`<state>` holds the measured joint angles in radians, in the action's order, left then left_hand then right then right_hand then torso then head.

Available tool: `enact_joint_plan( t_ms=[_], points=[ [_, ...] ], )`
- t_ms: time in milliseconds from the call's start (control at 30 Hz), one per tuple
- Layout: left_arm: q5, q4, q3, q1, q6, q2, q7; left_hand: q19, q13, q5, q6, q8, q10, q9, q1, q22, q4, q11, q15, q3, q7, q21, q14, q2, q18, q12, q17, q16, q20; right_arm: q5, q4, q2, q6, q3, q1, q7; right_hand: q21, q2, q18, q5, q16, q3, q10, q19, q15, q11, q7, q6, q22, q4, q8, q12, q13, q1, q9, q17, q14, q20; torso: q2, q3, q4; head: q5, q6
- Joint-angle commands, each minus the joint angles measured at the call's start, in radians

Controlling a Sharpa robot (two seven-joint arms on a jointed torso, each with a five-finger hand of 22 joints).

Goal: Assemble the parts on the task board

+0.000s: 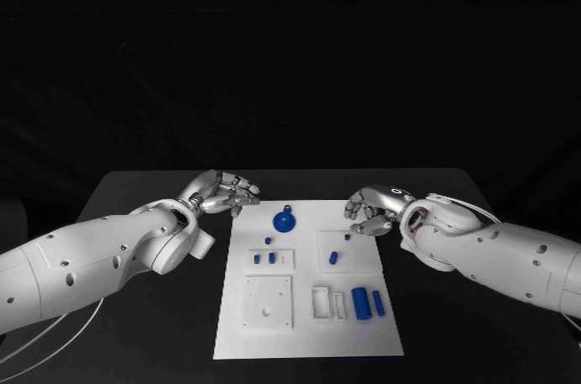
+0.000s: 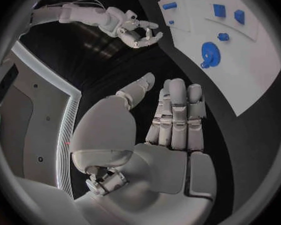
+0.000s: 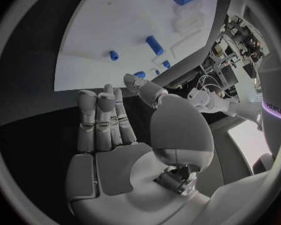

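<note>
Item: task board [image 1: 303, 317], white plate, lying flat on the black counter [image 1: 145, 191] between the two hands.

Left hand [image 1: 222, 192]: raised off the board, just beside its far corner on the left side. Fingers straight and side by side in the left wrist view, thumb apart, nothing held.

Right hand [image 1: 369, 210]: at the board's far corner on the right side, fingers loosely curled toward the board, nothing held. In the right wrist view its fingers lie extended together, thumb set off, palm bare.

Parts:
- round blue part [image 1: 284, 223], with a small tab pointing away from the robot; lies on the far end of the board, between the two hands, somewhat nearer the left hand.
- small blue pegs [image 1: 273, 257], a cluster inward of the left hand, toward the robot.
- blue peg [image 1: 333, 257], inward of the right hand, long axis running toward the robot.
- blue cylinder [image 1: 359, 300] and slimmer blue pin [image 1: 378, 303], side by side at the near end on the right hand's side, long axes running toward the robot.

Judgement: either hand can reach the round blue part; the cylinders fall to the right hand, which would need to draw back toward the robot.
</note>
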<state>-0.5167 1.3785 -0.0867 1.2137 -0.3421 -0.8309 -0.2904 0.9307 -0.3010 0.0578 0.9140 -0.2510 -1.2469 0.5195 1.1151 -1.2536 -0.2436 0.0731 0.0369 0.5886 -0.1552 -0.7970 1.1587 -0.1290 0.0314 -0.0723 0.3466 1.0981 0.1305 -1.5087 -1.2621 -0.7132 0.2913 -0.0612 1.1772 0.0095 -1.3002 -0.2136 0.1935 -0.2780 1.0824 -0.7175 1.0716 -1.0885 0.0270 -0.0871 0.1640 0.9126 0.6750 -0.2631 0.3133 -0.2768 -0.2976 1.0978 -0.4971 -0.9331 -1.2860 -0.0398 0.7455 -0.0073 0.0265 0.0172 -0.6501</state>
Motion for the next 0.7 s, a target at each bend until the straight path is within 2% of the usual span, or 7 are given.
enact_joint_plan(
  t_ms=[33,167,367,700],
  points=[
    [0.113,0.007,0.001,0.001,0.02,0.003,-0.057,-0.019,-0.001,-0.003,-0.011,-0.006,0.01,0.001,-0.012,0.006,-0.007,0.005,-0.005,-0.003,0.0,0.017,-0.02,0.004,0.042,0.005,-0.008,-0.027,-0.004,-0.115,-0.003,0.006,-0.02,-0.001,-0.006,-0.046,-0.004,-0.013,0.068,0.011,0.004,0.002,0.011,-0.009,-0.002,-0.001,-0.003,-0.006,0.002,0.007,-0.001,0.016,0.011,0.004,0.003,0.003,-0.007,-0.001,0.001,-0.0003,0.0008,-0.004,0.002],
    [0.126,0.014,0.001,0.001,0.023,0.004,-0.059,-0.048,-0.003,-0.003,-0.013,-0.008,0.014,0.002,-0.017,0.015,-0.008,0.011,-0.012,-0.005,-0.001,0.048,-0.047,0.007,0.03,0.003,-0.02,-0.072,-0.012,-0.144,-0.004,0.014,-0.025,-0.005,-0.012,-0.059,-0.002,-0.026,0.068,0.037,0.006,0.003,0.022,-0.016,-0.004,-0.003,-0.002,-0.007,0.003,0.009,-0.003,0.04,0.027,0.012,0.005,0.006,-0.014,-0.001,0.002,-0.0009,0.0001,-0.006,0.001],
    [0.129,0.018,0.001,0.001,0.022,0.004,-0.06,-0.048,-0.003,-0.002,-0.015,-0.008,0.013,0.002,-0.02,0.016,-0.007,0.011,-0.012,-0.006,-0.001,0.051,-0.045,0.009,0.028,0.002,-0.02,-0.078,-0.012,-0.175,0.006,0.028,-0.027,-0.016,-0.021,-0.077,-0.001,-0.033,0.068,0.044,0.009,-0.001,0.04,-0.022,-0.003,-0.002,-0.003,-0.004,0.005,0.012,-0.003,0.058,0.041,0.019,0.008,0.008,-0.018,-0.001,0.003,-0.0009,-0.0009,-0.008,-0.002],
    [0.132,0.018,0.001,0.001,0.022,0.004,-0.061,-0.046,-0.004,-0.002,-0.019,-0.007,0.014,0.002,-0.023,0.017,-0.005,0.011,-0.012,-0.008,-0.003,0.054,-0.041,0.01,0.027,0.002,-0.02,-0.082,-0.011,-0.201,0.035,0.05,-0.022,-0.022,-0.035,-0.095,0.005,-0.044,0.068,0.08,0.011,-0.033,0.067,-0.03,-0.002,-0.001,-0.005,0.003,0.008,0.029,-0.003,0.086,0.061,0.033,0.012,0.013,-0.023,0.0,0.003,-0.0002,-0.0016,-0.003,-0.007]
  ],
)
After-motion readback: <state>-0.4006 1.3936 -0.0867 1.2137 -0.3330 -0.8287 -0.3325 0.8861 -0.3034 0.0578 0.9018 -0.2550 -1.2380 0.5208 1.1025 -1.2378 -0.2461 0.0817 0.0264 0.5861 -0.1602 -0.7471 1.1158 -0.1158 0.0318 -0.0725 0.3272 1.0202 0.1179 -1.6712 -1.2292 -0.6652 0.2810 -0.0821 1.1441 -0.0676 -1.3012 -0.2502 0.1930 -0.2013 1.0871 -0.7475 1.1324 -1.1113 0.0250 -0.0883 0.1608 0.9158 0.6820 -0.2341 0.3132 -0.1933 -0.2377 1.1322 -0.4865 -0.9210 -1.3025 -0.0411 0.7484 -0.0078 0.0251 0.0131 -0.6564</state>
